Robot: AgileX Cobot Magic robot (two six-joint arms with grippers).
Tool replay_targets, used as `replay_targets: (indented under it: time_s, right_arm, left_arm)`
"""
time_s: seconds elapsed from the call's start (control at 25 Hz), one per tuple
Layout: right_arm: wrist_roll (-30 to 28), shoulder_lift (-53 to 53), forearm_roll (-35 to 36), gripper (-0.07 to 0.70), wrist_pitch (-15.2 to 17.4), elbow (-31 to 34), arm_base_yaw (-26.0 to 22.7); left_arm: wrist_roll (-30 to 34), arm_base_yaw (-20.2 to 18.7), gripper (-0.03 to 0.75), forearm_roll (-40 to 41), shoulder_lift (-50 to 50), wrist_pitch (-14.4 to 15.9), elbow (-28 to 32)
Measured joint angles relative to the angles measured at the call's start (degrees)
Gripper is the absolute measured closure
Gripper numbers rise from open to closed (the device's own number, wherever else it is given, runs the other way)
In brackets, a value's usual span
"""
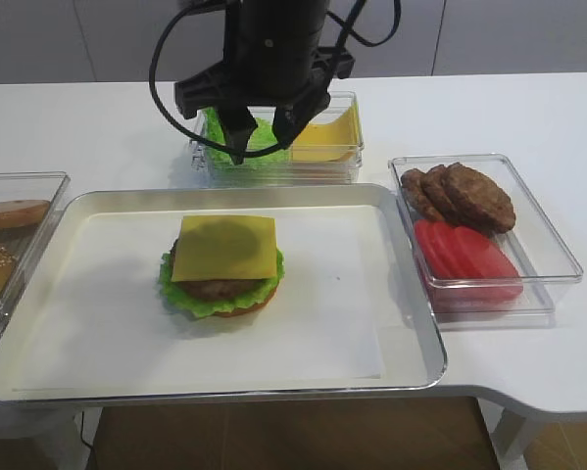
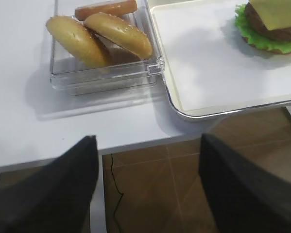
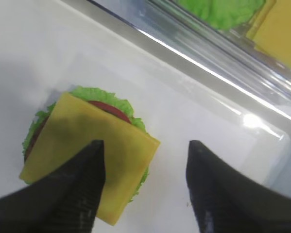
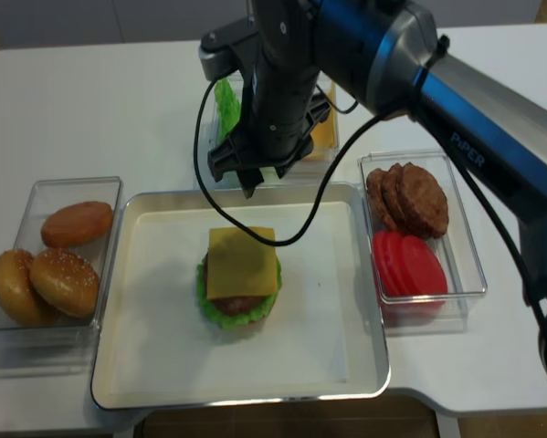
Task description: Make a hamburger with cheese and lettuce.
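— Looking at your tray (image 1: 401,294), where is the hamburger (image 1: 220,279)?

— Near its middle: the cheese (image 1: 225,248) lies flat on top, the lettuce (image 1: 180,292) frilling out under the patty.

— And your right tool (image 1: 264,132)?

— It hangs spread and empty above the tray's far rim, before the lettuce and cheese bin (image 1: 342,157).

— Your left tool (image 2: 145,189)?

— Spread too, off the counter (image 2: 28,121) edge, near the bun box (image 2: 106,73).

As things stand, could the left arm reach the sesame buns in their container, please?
Probably yes: the open left gripper hangs off the table's near edge, with bare table between it and the sesame buns in their lidless container.
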Motion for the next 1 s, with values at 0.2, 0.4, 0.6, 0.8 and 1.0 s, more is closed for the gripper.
replay_targets:
  time_s: [0.2, 0.4, 0.6, 0.8, 1.0]
  right_arm:
    - [0.59, -2.13, -3.46, 0.205, 0.08, -0.09, 0.00]
    - [0.90, -5.96, -4.64, 0.205, 0.08, 0.14, -1.43]
    - [0.93, -11.97, -4.95, 0.205, 0.20, 4.34, -6.40]
    - [0.93, -20.71, -5.53, 0.205, 0.43, 12.28, -11.24]
    - [0.93, -30.21, -7.94, 0.205, 0.74, 20.36, -13.98]
  left_arm:
    - [0.00, 0.00, 0.232, 0.00, 0.00, 0.00, 0.00]
    - [0.00, 0.00, 0.232, 0.00, 0.00, 0.00, 0.00]
    - [0.00, 0.00, 0.232, 0.00, 0.00, 0.00, 0.00]
    - [0.00, 0.00, 0.232, 0.00, 0.00, 0.00, 0.00]
    - [0.00, 0.00, 0.232, 0.00, 0.00, 0.00, 0.00]
